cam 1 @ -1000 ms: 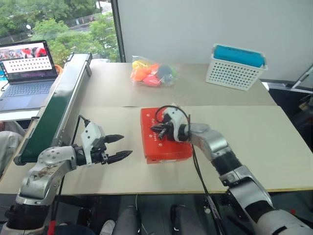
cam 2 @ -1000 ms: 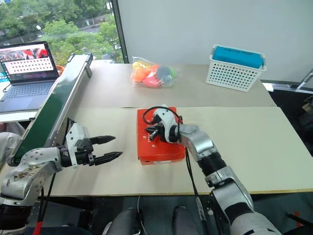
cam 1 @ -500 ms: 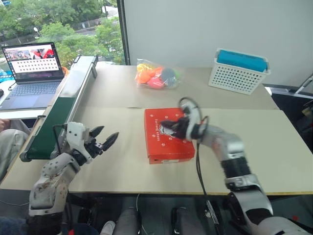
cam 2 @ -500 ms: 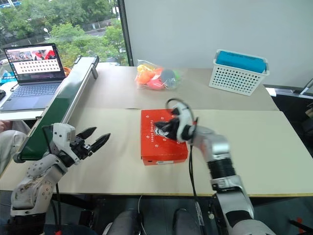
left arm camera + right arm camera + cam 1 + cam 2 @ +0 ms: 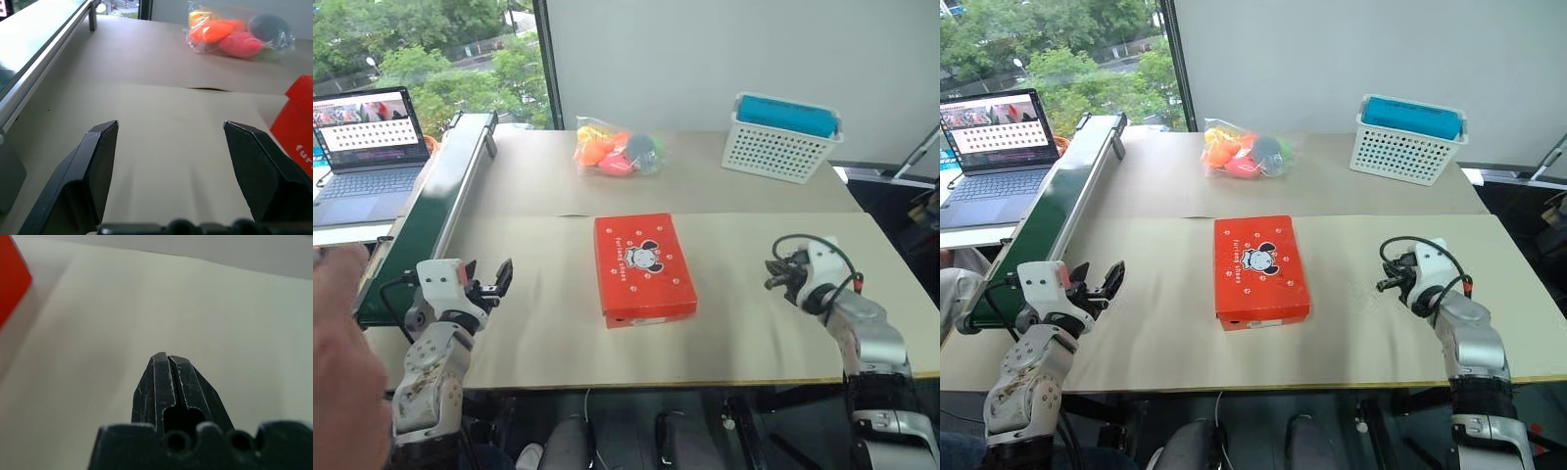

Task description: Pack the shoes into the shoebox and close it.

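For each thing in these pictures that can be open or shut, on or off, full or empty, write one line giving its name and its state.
shoebox: lid shut, lying flat on the table, nothing touching it.
left gripper: open, holding nothing.
right gripper: shut, holding nothing.
laptop: open, screen lit.
white basket: holds a blue thing.
clear bag: filled with coloured things.

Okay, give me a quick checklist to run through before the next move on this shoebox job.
1. Shoebox lid down flat: ok.
2. Shoes inside the box: cannot tell, lid hides them.
3. Left hand open, holding nothing: ok.
4. Right hand shut, holding nothing: ok.
5. Both hands off the box, one to each side: ok.
6. Person's hand close to the left arm: not ok.
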